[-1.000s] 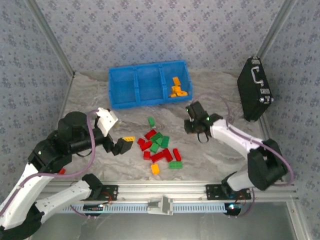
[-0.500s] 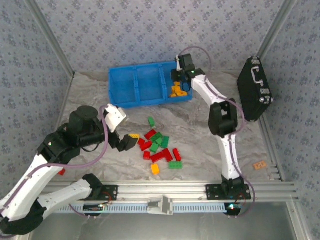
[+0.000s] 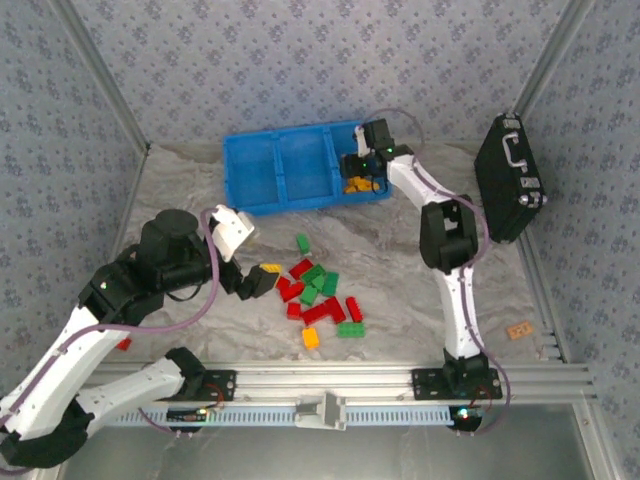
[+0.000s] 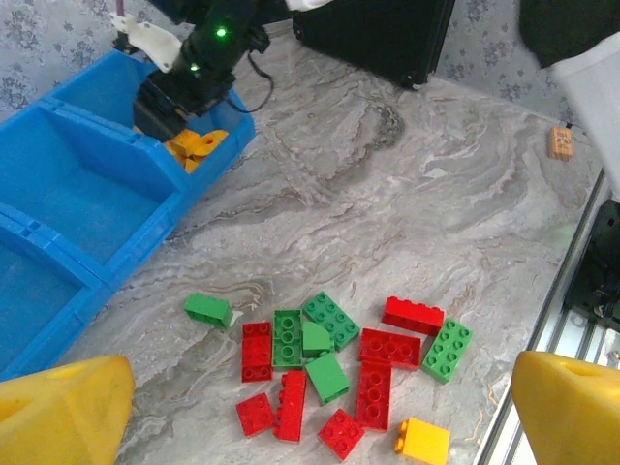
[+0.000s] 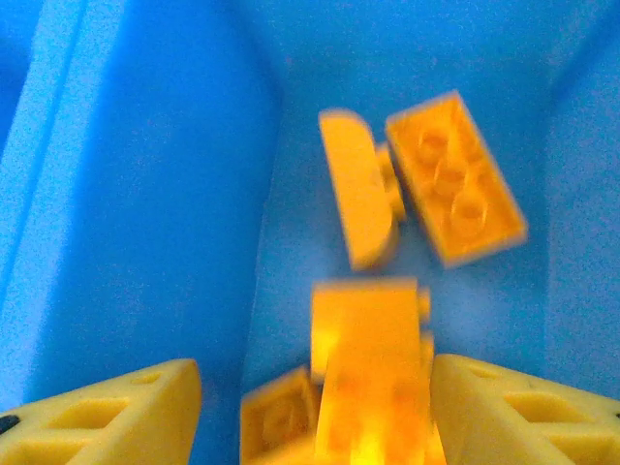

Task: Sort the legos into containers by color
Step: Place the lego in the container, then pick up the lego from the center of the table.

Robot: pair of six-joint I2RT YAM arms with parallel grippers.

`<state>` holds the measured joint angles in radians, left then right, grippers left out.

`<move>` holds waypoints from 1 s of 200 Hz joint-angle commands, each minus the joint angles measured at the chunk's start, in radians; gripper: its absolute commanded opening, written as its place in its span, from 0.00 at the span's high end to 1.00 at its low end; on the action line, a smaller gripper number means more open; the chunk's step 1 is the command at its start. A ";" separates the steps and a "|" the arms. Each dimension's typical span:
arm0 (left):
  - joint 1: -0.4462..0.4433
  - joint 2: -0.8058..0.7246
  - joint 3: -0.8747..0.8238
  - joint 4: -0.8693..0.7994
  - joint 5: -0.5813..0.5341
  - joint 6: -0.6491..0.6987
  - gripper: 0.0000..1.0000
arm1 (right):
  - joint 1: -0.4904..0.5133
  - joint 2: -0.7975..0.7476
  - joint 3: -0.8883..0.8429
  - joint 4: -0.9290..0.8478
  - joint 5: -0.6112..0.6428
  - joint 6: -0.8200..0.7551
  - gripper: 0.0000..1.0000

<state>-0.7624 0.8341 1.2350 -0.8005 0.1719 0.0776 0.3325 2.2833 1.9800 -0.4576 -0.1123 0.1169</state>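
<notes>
Right gripper (image 3: 360, 164), jaws parted and empty, hangs between the walls of the right compartment of the bright blue plastic tray (image 3: 250, 180), over orange-yellow plastic bricks (image 5: 455, 179). Left gripper (image 3: 262, 278), wide open and empty, flanks the red and green bricks (image 3: 318, 292), with bare marbled tabletop (image 3: 400, 250) around them.

No text can be read anywhere; no labels, brands, numbers or signs.
</notes>
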 commanded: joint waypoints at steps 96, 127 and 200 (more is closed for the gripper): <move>-0.008 -0.056 -0.032 0.047 0.030 0.045 0.00 | 0.395 -0.541 -0.501 -0.007 0.183 0.044 0.40; -0.008 -0.116 -0.094 0.101 0.013 0.058 0.00 | 0.405 -0.396 -0.431 0.045 0.196 0.058 0.45; -0.008 -0.155 -0.106 0.076 -0.001 0.078 0.00 | 0.425 -0.124 -0.212 -0.025 0.121 0.029 0.44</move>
<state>-0.7662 0.6907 1.1355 -0.7433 0.1818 0.1341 0.7517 2.0983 1.7039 -0.4374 0.0402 0.1493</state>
